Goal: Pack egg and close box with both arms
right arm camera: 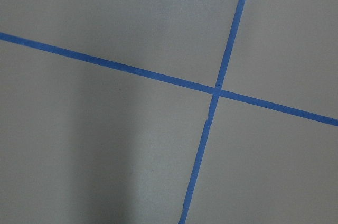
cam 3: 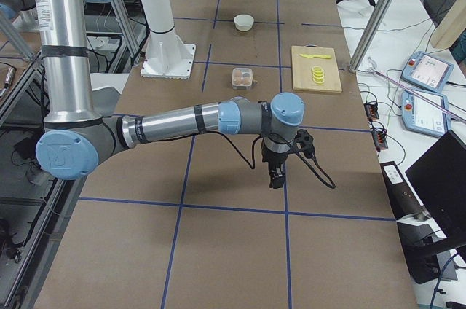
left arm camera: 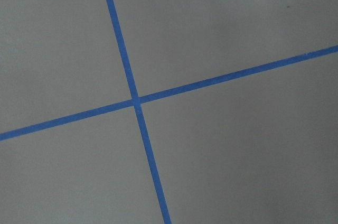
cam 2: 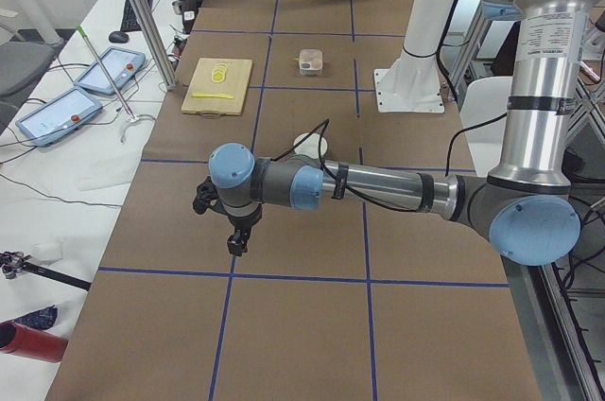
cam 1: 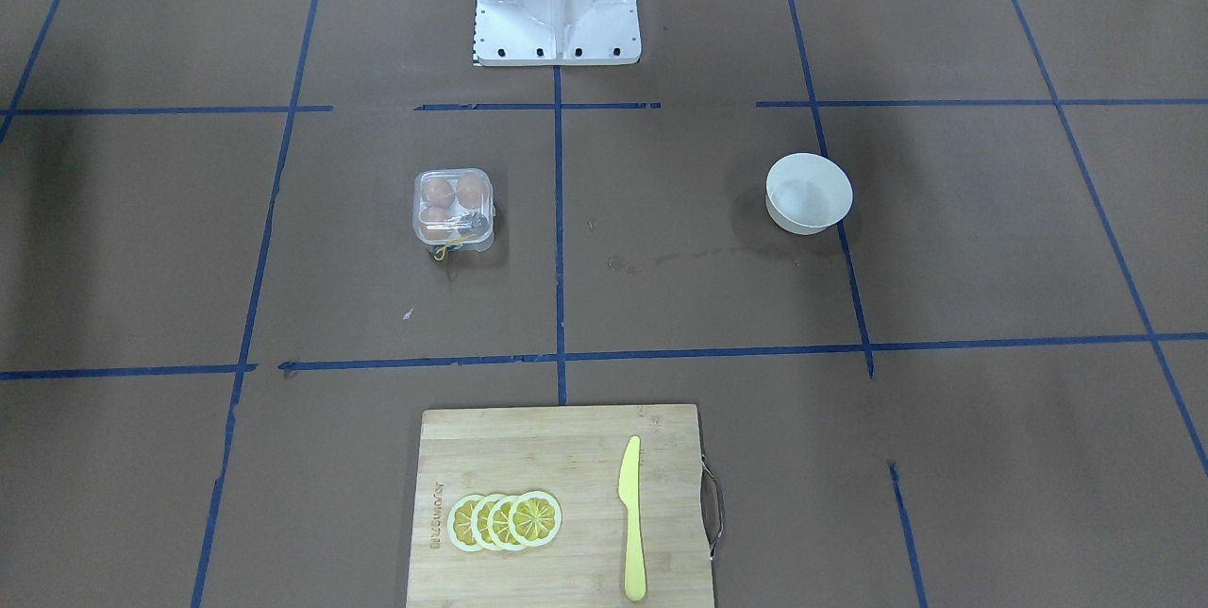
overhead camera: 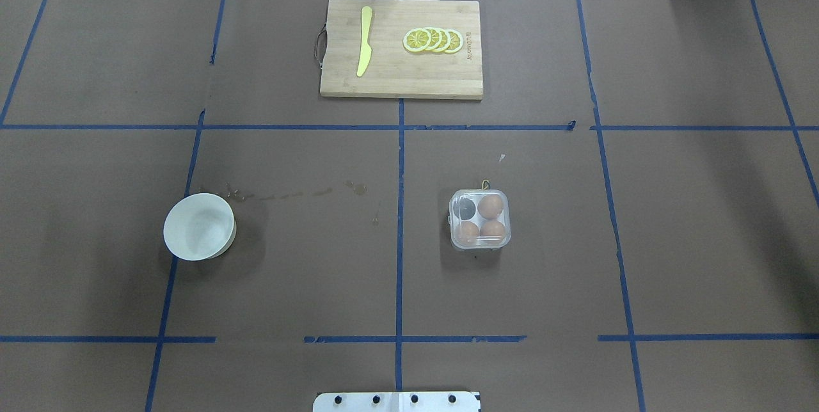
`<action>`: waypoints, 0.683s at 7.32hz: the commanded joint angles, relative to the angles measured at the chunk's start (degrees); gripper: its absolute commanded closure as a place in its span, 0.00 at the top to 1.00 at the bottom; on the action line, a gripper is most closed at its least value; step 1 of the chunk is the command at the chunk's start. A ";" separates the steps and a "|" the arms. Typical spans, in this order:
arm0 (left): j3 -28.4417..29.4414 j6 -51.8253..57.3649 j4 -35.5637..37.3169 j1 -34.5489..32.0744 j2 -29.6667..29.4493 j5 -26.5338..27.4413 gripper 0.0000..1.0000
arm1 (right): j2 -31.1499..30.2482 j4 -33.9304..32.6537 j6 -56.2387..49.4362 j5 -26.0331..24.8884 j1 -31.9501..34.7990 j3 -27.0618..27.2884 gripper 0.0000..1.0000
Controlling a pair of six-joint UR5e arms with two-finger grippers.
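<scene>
Clear box [overhead camera: 480, 219], lid down, holds three orange-brown eggs [overhead camera: 491, 206], well apart from left fingers [cam 2: 235, 247] and right fingers [cam 3: 275, 178]; whether either pair is open cannot be told.

Brown counter [overhead camera: 288, 284] with blue tape grid [overhead camera: 400, 162] is carrying a box [overhead camera: 480, 220] sitting well beyond the right pincer [cam 3: 275, 176], a white bowl [overhead camera: 198, 228] sitting beyond the left pincer [cam 2: 235, 242], and a cutting board [overhead camera: 397, 82] lying well apart from both.

Overhead and front-facing views look down from opposite sides, sharing the box [overhead camera: 480, 245]; wrist cameras face the table [left arm camera: 237, 155] closely.
</scene>
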 commanded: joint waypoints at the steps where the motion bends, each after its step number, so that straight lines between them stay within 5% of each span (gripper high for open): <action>1: -0.20 -0.07 0.14 0.09 0.30 -0.05 1.00 | 0.06 0.00 0.07 0.14 0.00 0.14 1.00; 5: -0.11 -0.15 0.14 0.09 0.39 -0.14 1.00 | 0.06 0.00 0.07 1.19 0.00 -0.21 1.00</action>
